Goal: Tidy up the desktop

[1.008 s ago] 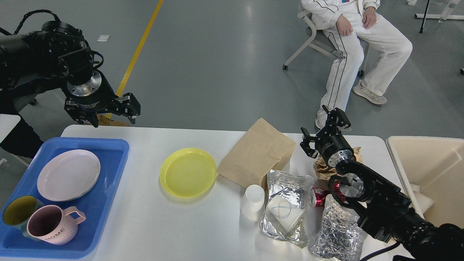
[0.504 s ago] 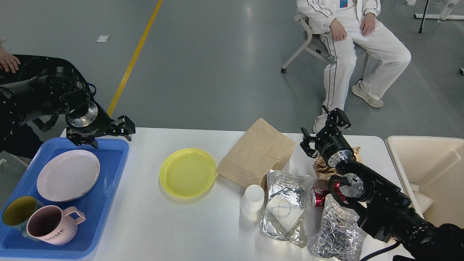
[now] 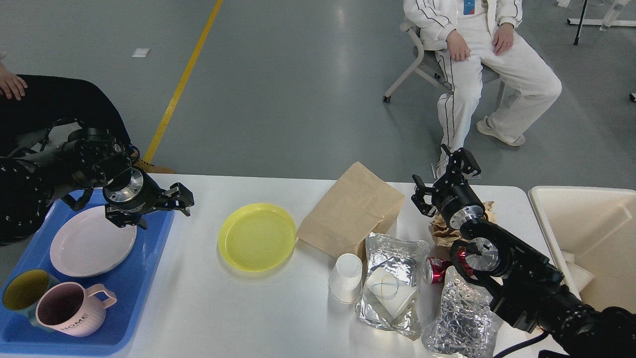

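My left end effector (image 3: 175, 200) has come down and toward me since a second ago: then it hung over the floor beyond the far edge of the table (image 3: 238, 308), and now it sits low over the right rim of the blue tray (image 3: 144, 278), near the far-left corner of the table. Its fingers are spread apart and hold nothing. It points almost straight down; the yellow plate (image 3: 257, 236) lies well apart from it and has not moved.

My right end effector (image 3: 444, 176) is where it was, raised over the far right part of the table above the crumpled brown paper (image 3: 441, 232), with its fingers apart and empty.

The white table spreads across the near half of the view, and everything on it lies as before. On the blue tray at the left: a white plate (image 3: 92, 241), a pink mug (image 3: 74, 308) and a green-and-yellow cup (image 3: 22, 291). To the right of the yellow plate: a flat brown paper bag (image 3: 350, 209), a white paper cup (image 3: 346, 278) standing on end, two foil pouches (image 3: 392, 283) (image 3: 462, 318) and a red can (image 3: 439, 266). The cream bin (image 3: 586, 238) stands at the table's right end.

The seated person in white (image 3: 477, 59) on the far side has shifted slightly left.
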You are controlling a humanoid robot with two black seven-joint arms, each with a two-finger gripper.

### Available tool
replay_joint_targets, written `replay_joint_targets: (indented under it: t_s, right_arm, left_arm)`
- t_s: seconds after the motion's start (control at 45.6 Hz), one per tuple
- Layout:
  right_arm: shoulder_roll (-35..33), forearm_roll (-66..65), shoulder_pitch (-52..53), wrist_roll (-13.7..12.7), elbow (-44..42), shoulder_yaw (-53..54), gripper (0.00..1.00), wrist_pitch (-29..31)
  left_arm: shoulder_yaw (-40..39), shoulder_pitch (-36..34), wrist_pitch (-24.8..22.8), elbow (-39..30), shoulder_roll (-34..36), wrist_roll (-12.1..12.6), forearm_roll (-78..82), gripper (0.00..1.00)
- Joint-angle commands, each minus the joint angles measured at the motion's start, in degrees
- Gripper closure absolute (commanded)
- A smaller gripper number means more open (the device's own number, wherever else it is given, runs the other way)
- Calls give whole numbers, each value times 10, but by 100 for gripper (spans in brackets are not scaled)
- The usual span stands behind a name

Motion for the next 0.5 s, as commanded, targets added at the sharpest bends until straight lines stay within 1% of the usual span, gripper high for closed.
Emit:
replay_joint_targets:
  t_s: [0.0, 0.153, 0.263, 0.482]
  right_arm:
    - [0, 0, 0, 0, 0, 0, 0, 0]
    - [0, -1, 0, 0, 0, 0, 0, 0]
    - [0, -1, 0, 0, 0, 0, 0, 0]
    - [0, -1, 0, 0, 0, 0, 0, 0]
  left_arm:
    - [-3, 2, -2, 0, -14, 0, 0, 3]
    - [7, 2, -3, 0, -34, 1, 0, 3]
    - [8, 5, 0, 1, -47, 6, 1, 3]
    - [36, 10, 30, 7, -94, 7, 3, 3]
